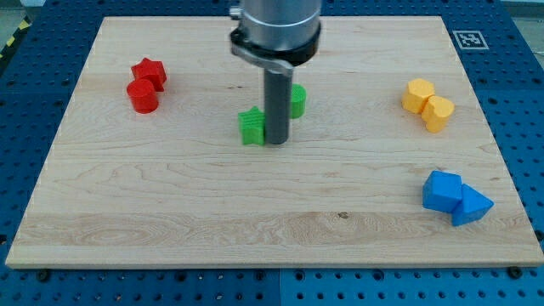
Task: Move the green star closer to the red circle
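The green star point(252, 126) lies near the middle of the wooden board. My tip point(278, 141) stands right against its right side. The red circle point(143, 95) is a short red cylinder at the view's upper left, well to the left of the star. A red star point(150, 72) touches it from above. A second green block point(297, 101), round in shape, is partly hidden behind the rod, to the upper right of the green star.
Two yellow blocks point(427, 104) sit together at the view's right. Two blue blocks point(454, 198) sit together at the lower right. The wooden board point(170, 212) lies on a blue perforated table.
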You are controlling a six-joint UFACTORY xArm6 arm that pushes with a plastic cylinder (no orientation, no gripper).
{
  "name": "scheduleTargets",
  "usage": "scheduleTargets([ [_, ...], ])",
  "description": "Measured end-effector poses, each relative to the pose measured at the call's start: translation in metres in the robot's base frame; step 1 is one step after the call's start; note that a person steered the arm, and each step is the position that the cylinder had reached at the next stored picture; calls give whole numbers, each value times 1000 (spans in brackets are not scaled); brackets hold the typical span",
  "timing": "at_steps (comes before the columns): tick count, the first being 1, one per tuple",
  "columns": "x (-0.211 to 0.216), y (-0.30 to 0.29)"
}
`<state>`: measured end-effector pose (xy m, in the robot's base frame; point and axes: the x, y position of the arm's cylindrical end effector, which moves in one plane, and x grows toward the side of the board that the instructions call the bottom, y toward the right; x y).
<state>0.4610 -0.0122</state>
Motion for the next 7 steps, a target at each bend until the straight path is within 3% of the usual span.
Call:
scheduleTargets([
  [2,1,-33],
  [4,-30,8],
  [7,-18,-78],
])
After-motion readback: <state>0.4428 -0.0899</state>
